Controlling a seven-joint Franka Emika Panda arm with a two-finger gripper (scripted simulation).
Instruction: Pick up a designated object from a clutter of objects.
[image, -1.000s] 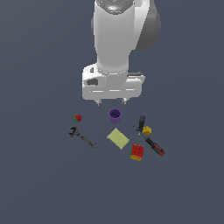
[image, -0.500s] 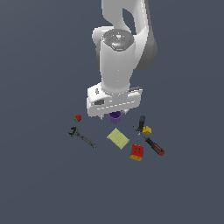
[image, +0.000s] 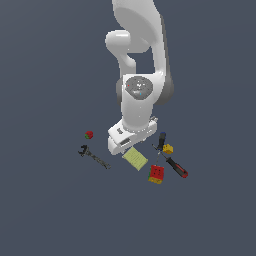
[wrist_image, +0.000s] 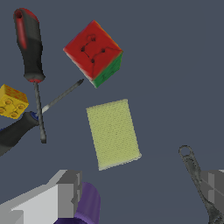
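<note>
A: Where's the yellow-green block (wrist_image: 113, 133)?

B: Flat on the table, between the purple cup (wrist_image: 85, 204) and the red cube (wrist_image: 93, 53).

A: And the fingers (wrist_image: 70, 194)?

B: Spread wide above it, holding nothing, likely to straddle the block.

Glossy white arm of rounded, tube-like links, shaded light grey on the curved sides. Dark grey bands at the joints, darkest behind the wrist link. Round grey cap on the wrist link, dotted with tiny red and blue marks (too small to read). Boxy white hand (image: 126, 140) below it, flat-faced, with a small dark slot on its side. Blocky light grey fingers (wrist_image: 69, 193) in the wrist view, square-edged, with vertical seams between paler and darker faces. No cables or lettering to make out.
</note>
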